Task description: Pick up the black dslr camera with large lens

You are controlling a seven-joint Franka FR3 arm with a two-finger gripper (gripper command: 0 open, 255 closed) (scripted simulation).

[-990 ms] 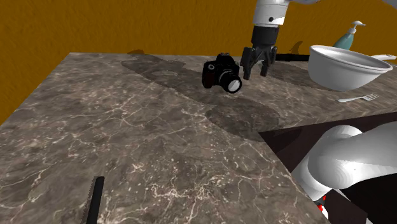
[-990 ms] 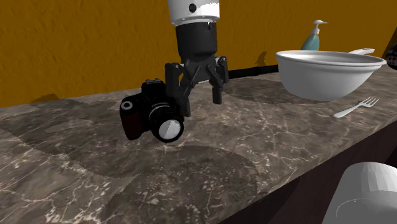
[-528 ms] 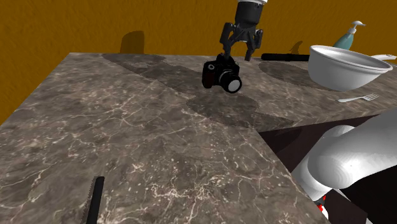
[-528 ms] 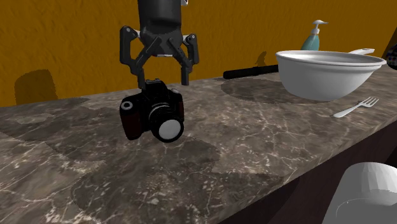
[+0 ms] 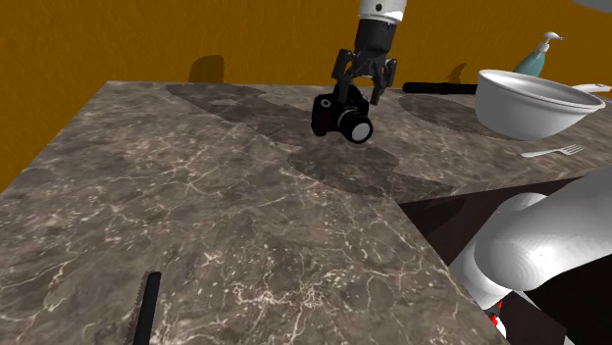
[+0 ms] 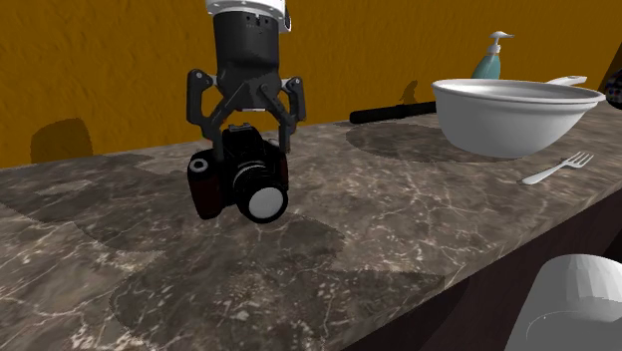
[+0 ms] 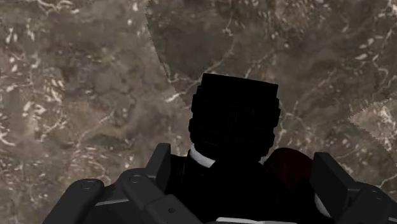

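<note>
the black camera [image 5: 342, 116] stands upright on the far part of the counter [image 5: 196, 225], and its big lens [image 6: 265, 202] points forward over the stone. the gripper [image 6: 247, 140] hangs directly above it. its fingers are spread wide, one on each side of the top of the camera. they hold nothing, and i see no contact with it.

for this step i think the hand should go lower, until the pads are beside the solid body and not beside the small hump on top. it should stay centred, so that both fingers meet the sides together. the lens makes the front heavy, so a grip too high may let the camera tip when it is lifted. close slowly, then lift straight up.

the counter is dark brown stone with pale veins. toward the shoulder view's right are a white bowl [image 5: 535, 103], a fork [image 5: 554, 151], a soap bottle [image 5: 537, 54] and a black rod [image 5: 436, 88]. a black stick [image 5: 147, 304] lies near the front edge. the wall [image 5: 147, 39] behind is orange-brown.
</note>
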